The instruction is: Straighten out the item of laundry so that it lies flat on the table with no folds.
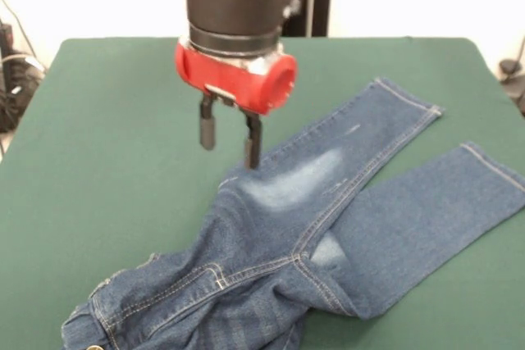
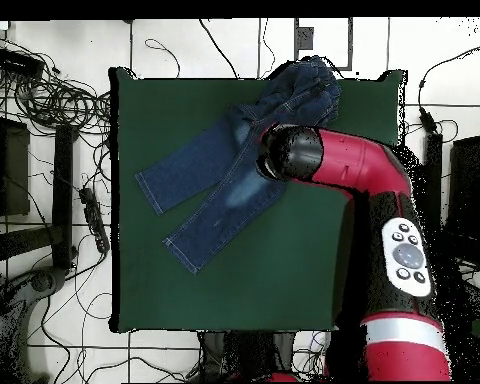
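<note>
Jeans (image 1: 279, 243) waistband cut off by bottom edge; arm (image 2: 354, 165) hides hip.

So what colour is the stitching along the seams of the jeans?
Tan, against dark blue denim on the jeans; clearest in the front view.

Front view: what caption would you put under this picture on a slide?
Open gripper poised at the edge of rumpled jeans, legs spread across the green table, waist end still bunched.
</note>
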### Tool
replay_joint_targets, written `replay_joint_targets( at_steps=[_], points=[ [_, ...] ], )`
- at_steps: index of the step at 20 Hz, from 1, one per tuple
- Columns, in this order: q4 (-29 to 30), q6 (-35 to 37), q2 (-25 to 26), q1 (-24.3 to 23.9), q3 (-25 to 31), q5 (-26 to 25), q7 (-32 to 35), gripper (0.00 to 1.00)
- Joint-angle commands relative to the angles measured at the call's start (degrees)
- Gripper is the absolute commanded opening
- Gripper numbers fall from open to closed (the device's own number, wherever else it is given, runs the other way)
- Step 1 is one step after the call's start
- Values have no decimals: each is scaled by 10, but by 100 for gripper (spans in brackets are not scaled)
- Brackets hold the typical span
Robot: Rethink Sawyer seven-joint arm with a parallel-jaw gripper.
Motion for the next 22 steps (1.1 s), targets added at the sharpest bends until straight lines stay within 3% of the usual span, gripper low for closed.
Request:
replay_joint_targets(
  at_steps=[1, 10, 15, 19, 22],
  points=[
    [169, -36, -46, -10, 37, -9, -1, 100],
    [308, -112, -115, -21, 34, -24, 24, 100],
    [403, -154, -149, -55, 70, -19, 6, 100],
    [452, -200, -142, -76, 99, -24, 6, 100],
    [475, -263, -123, -51, 90, -29, 52, 100]
  ],
)
